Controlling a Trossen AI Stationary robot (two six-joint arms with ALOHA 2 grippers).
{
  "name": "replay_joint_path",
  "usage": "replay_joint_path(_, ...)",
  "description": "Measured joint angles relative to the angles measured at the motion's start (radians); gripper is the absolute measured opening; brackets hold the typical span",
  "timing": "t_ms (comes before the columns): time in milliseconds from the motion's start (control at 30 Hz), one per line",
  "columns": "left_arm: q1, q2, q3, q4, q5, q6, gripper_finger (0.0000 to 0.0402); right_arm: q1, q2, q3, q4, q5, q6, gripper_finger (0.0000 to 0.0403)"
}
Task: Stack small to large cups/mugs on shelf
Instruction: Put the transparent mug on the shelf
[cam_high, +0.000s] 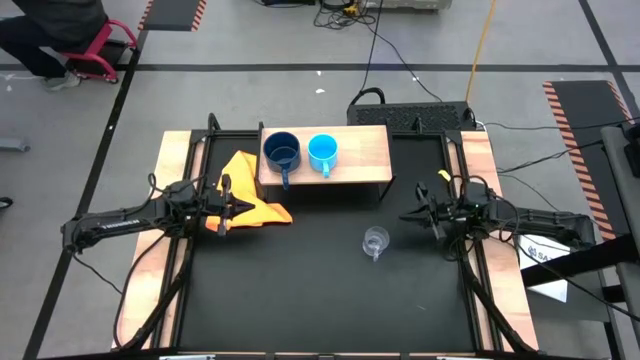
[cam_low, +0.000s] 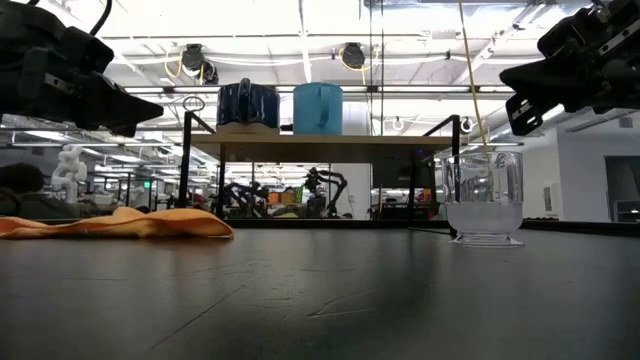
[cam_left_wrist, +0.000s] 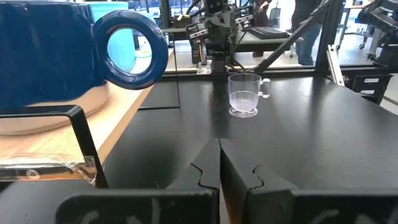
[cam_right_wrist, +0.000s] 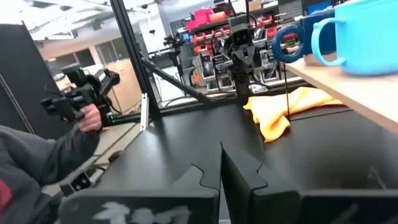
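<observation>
Two mugs (cam_high: 302, 152) on shelf (cam_high: 362, 150)

The big mug (cam_high: 282, 152) is dark blue, the mug (cam_high: 322, 151) next to it is light blue, and the small cup (cam_high: 375, 241) is clear like water. The shelf (cam_high: 365, 150) is pale brown wood on thin black legs, and the cloth (cam_high: 248, 195) is yellow-orange. The worktop (cam_high: 300, 290) is black with light wood rails down its sides, and the left claw (cam_high: 237, 206) and right claw (cam_high: 410, 216) are both dark.
</observation>
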Motion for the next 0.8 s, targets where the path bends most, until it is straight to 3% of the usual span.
replay_joint_path(267, 0.000, 0.045, 0.000, 0.000, -0.001, 0.001, 0.0027, 0.000, 0.000, 0.000, 0.038, -0.001, -0.040, 0.0000)
replay_joint_path(600, 0.000, 0.111, 0.000, 0.000, -0.002, 0.050, 0.0003, 0.000, 0.052, 0.002, -0.012, 0.030, -0.215, 0.0000)
replay_joint_path(800, 0.000, 0.111, 0.000, 0.000, -0.002, 0.049, 0.0022, 0.000, 0.108, 0.084, -0.066, 0.023, -0.237, 0.0000)
